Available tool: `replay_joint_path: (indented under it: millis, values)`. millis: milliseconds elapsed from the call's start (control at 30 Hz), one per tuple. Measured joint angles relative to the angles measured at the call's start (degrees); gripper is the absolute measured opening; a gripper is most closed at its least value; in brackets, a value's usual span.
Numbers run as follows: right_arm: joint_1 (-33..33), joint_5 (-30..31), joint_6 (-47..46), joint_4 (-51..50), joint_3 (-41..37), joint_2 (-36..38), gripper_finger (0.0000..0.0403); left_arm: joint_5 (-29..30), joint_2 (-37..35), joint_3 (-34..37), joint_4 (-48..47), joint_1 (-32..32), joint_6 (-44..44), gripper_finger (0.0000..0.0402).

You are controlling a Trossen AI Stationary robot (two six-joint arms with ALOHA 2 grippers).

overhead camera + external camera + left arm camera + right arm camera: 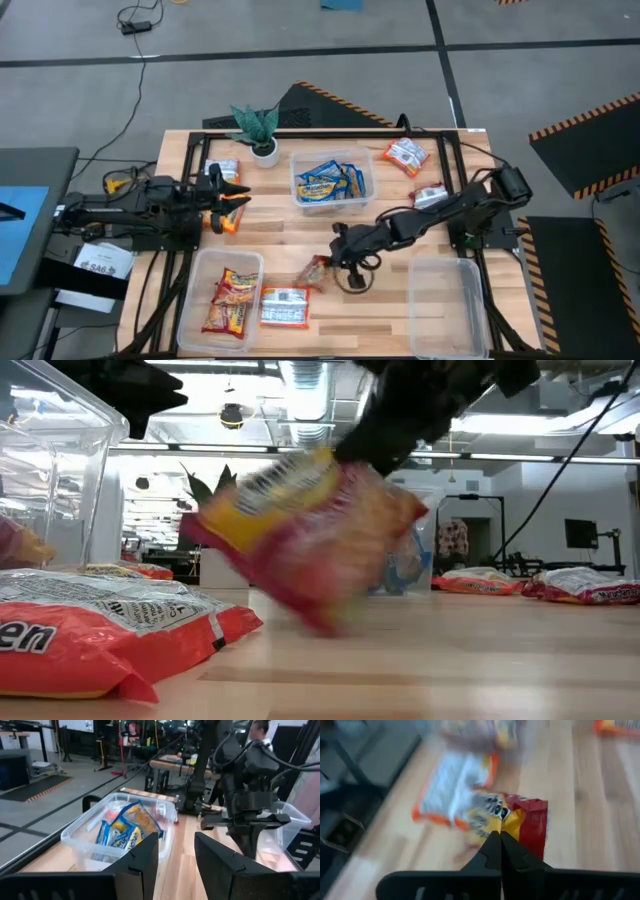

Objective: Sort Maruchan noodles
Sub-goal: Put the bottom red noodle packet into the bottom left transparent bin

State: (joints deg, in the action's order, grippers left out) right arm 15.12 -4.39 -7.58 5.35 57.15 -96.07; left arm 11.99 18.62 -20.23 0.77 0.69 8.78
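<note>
Maruchan noodles lie scattered over the table (400,215): blue-and-yellow packets (330,182) fill the clear tub (364,172) at upper centre of the high view, red-and-yellow ones (228,300) sit in the tub (199,275) at lower left, and an orange-and-white packet (284,306) lies just beside it. Right tool (338,262), at centre frame, is pressed together, pinching the edge of a red-and-yellow packet (520,822). Left tool (237,199), at left of frame, hangs spread with nothing between its fingers (137,857).
</note>
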Motion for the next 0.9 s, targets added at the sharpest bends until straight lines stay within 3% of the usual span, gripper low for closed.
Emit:
replay_joint_path:
  millis: [233, 500, 700, 900]
  values:
    - [-0.39, -0.08, 3.06, 15.97, -1.02, 1.4, 0.0006, 0.09, -0.41, 0.0, 0.25, 0.0, 0.04, 0.0114]
    - [-1.67, -0.57, 13.15, 17.69, 8.99, 0.94, 0.0006, 0.59, -0.41, 0.0, 0.36, 0.0, 0.02, 0.0114]
    - [-2.35, -1.99, 19.08, 18.0, 18.85, -4.66, 0.0006, 2.07, -0.41, 0.0, 0.36, 0.0, -0.57, 0.0114]
    - [-4.03, -7.27, 20.07, 18.02, 29.22, -14.47, 0.0006, 2.34, -0.41, 0.0, 0.4, 0.0, -0.59, 0.0114]
